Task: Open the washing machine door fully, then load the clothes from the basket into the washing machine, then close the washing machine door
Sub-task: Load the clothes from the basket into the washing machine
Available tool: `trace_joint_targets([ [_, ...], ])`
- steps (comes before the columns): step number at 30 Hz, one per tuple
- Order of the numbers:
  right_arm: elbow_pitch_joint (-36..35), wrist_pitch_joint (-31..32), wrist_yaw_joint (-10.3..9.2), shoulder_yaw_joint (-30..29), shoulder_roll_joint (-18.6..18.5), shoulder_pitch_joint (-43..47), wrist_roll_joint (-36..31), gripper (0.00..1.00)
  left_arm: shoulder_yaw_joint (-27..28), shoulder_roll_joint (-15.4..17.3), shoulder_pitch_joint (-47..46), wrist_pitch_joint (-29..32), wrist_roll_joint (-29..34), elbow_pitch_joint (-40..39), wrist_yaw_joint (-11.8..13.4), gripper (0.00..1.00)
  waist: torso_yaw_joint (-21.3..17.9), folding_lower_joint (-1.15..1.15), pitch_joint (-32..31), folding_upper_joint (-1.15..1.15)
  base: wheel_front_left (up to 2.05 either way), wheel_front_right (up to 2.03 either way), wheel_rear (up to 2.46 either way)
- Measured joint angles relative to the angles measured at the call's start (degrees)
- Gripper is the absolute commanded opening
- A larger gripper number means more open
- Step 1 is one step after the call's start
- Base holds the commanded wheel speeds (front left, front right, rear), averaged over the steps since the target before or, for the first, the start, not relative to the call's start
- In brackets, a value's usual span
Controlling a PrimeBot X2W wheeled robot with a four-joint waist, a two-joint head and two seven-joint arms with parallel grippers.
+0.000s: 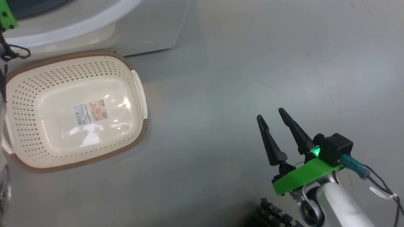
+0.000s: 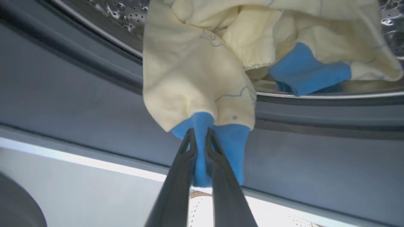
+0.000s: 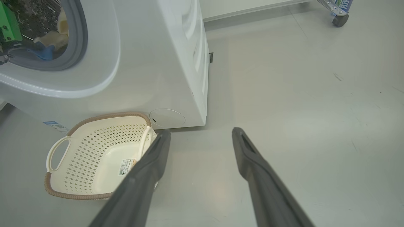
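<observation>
My left gripper (image 2: 199, 130) is shut on the blue cuff (image 2: 233, 142) of the cream-yellow clothes (image 2: 189, 78). They spill from the steel drum (image 2: 126, 12) over the grey gasket (image 2: 79, 94). The washing machine (image 3: 164, 78) has its opening uncovered, with clothes (image 3: 50, 41) inside; the door itself is out of view. The cream basket (image 1: 25, 94) sits on the floor in front of the machine (image 1: 151, 28), holding nothing but its label. My right gripper (image 1: 270, 113) hangs open over bare floor, right of the basket (image 3: 94, 145), its fingers (image 3: 249, 157) spread wide.
The left arm's green mount (image 1: 7, 15) sits at the machine's opening (image 3: 9, 25). Grey floor (image 1: 252, 63) stretches to the right of machine and basket. A caster wheel (image 3: 340, 19) stands far off. Cables trail from my right wrist (image 1: 378, 186).
</observation>
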Motion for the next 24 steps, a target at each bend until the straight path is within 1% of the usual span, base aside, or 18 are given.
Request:
trace_joint_targets([
  [7, 0.03, 0.0, 0.0, 0.49, 0.19, 0.01, 0.02, 1.0, -0.03, -0.4, -0.76, -3.76, -0.9, -0.56, -0.02, 0.0, -0.33, 0.0, -0.58, 0.0, 0.0, 0.0, 0.0],
  [18, 0.05, 0.0, 0.0, 0.82, 0.24, 0.03, 0.35, 1.0, 0.05, -0.47, -1.51, -9.99, -2.36, -1.66, -0.02, 0.0, -2.09, 0.0, -0.19, 0.0, 0.0, 0.0, 0.0],
  [23, 0.05, 0.0, 0.0, 1.14, 0.33, 0.03, 0.63, 1.0, 0.01, -0.3, -2.96, -12.94, -2.9, -2.46, -1.12, 0.0, -2.96, 0.0, 0.37, 0.0, 0.0, 0.0, 0.0],
  [24, 0.05, 0.0, 0.0, 1.14, 0.4, 0.03, 0.77, 1.0, -0.18, -0.18, -3.33, -13.71, -2.9, -2.76, -1.71, 0.0, -3.11, 0.0, 0.58, 0.0, 0.0, 0.0, 0.0],
])
